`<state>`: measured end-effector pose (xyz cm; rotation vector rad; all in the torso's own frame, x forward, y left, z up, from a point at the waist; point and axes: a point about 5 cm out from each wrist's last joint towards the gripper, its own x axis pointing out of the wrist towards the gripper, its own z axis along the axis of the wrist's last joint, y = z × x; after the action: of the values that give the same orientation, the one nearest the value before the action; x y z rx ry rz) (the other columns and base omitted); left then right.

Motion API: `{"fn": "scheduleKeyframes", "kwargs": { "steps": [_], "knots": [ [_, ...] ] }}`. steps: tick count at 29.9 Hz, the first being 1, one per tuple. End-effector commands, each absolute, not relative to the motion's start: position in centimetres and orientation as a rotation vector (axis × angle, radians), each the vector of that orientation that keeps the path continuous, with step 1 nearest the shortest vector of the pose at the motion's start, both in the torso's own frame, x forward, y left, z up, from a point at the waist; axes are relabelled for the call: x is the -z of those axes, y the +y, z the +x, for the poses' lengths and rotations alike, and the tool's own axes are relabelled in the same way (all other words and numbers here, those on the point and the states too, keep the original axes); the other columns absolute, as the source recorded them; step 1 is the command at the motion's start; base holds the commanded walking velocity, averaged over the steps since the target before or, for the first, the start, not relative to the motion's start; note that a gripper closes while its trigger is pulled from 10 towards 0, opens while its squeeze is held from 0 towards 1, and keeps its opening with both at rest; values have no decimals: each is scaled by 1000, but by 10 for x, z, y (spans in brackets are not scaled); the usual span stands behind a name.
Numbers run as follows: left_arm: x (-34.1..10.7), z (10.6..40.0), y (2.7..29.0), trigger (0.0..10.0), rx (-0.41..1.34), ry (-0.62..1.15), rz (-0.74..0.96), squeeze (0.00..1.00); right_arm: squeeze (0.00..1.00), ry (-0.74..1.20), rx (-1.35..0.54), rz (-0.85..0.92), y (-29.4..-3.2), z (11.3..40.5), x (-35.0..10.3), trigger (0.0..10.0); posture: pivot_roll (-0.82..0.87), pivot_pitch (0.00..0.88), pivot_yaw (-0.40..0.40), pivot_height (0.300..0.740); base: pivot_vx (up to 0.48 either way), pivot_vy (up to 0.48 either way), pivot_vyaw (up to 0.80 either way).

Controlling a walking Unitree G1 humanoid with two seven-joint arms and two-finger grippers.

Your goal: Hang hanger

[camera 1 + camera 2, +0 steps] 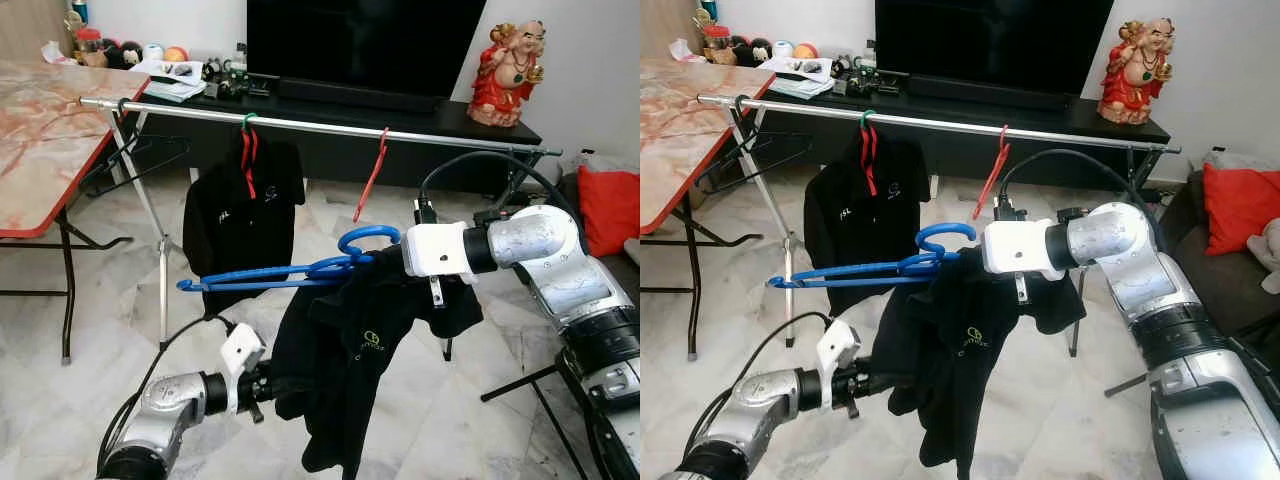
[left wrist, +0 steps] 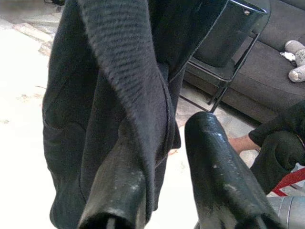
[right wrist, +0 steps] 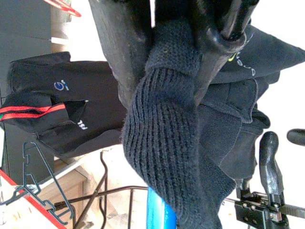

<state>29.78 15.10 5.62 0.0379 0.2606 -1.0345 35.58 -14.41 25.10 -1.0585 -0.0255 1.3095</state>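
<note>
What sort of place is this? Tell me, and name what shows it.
Most likely a home living room used for drying laundry. A large television sits on a low dark cabinet, a red cushion lies on a sofa, and a metal clothes rail carries a hung black shirt.

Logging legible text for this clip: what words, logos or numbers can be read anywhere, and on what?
Little can be read for certain.
Held black shirt: small yellow-green chest logo with a line under it, too small to read.
Hung black shirt on the rail: white chest letters ending in 'SL', and a small round logo too blurred to read.
Papers on the TV stand: print too small to read.
</note>
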Motion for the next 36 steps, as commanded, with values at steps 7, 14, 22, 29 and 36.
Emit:
{"fn": "scheduleKeyframes", "kwargs": {
  "steps": [7,14,22,29,36],
  "knots": [
    [-58,300,152,0,1023,258,34,0,0,-48,-1288,-1072,-146,356,-255,0,-52,8,-127,740,0,0,0],
    [-59,302,153,0,995,248,32,0,0,-42,-1288,-1070,-147,356,-253,0,-51,14,-125,740,0,0,0],
    [-54,303,161,0,889,263,84,0,0,-4,-1239,-1078,-154,359,-244,0,-50,19,-120,740,0,0,0],
    [-46,308,178,0,671,313,181,0,0,84,-1199,-1069,-175,355,-225,0,-51,24,-117,740,0,0,0],
    [-34,305,181,0,623,377,220,0,0,116,-1249,-900,-188,342,-210,0,-57,24,-116,740,0,0,0]
  ]
}}
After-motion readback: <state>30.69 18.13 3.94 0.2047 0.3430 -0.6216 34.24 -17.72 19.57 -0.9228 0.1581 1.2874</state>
